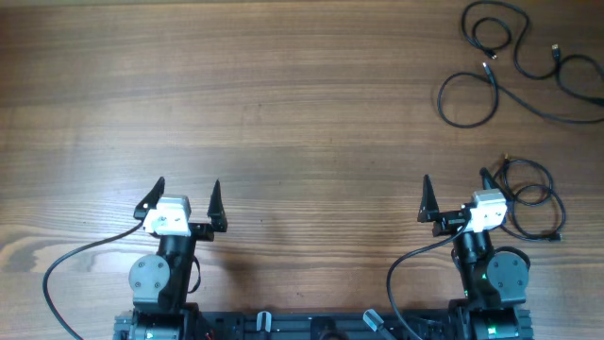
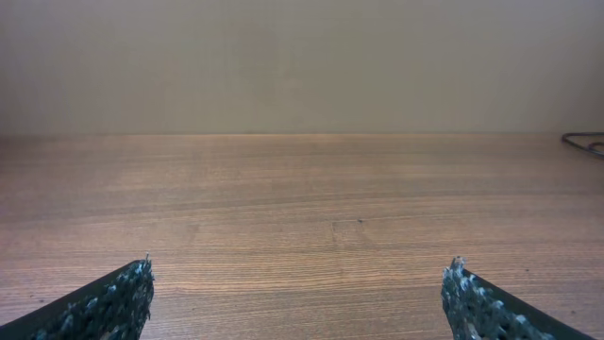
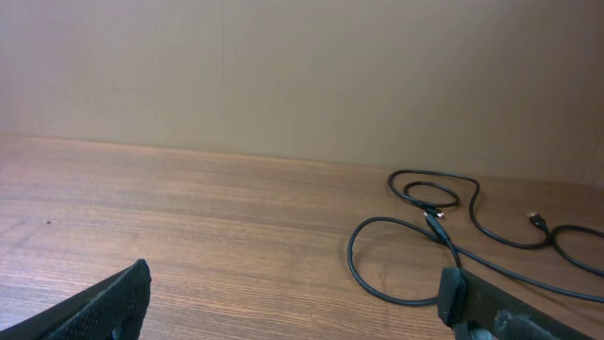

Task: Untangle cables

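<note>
Thin black cables (image 1: 514,61) lie in loose loops at the table's far right corner; the right wrist view shows them (image 3: 444,231) ahead and to the right, with a small plug end (image 3: 539,220). Another coiled black cable (image 1: 530,196) lies just right of my right gripper. My left gripper (image 1: 185,194) is open and empty near the front left; its fingers frame bare wood (image 2: 297,274). My right gripper (image 1: 455,189) is open and empty (image 3: 293,283), well short of the far cables.
The wooden table (image 1: 283,104) stretches wide to the left and centre. A plain beige wall (image 3: 283,66) rises behind the table. Thick black arm wires (image 1: 75,264) curve beside each arm base at the front edge.
</note>
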`<action>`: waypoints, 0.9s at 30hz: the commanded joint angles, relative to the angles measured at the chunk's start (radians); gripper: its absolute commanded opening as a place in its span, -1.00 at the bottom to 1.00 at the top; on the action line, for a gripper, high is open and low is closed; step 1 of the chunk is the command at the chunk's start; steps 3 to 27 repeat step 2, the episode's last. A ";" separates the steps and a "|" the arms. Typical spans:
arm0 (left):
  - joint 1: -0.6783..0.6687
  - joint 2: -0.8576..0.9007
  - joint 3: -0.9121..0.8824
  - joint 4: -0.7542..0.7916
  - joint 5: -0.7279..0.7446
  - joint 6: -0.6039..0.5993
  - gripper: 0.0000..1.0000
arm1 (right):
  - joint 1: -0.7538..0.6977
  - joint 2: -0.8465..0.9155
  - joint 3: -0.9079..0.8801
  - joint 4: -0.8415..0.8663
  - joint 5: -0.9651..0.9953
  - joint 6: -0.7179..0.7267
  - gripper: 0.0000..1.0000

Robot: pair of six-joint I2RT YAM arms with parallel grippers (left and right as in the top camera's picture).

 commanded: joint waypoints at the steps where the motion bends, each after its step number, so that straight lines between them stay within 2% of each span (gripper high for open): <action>1: 0.004 -0.007 -0.002 -0.008 -0.013 -0.003 1.00 | -0.005 -0.011 -0.003 0.003 -0.015 -0.001 1.00; 27: 0.004 -0.007 -0.002 -0.008 -0.013 -0.003 1.00 | -0.005 -0.011 -0.003 0.003 -0.015 -0.001 1.00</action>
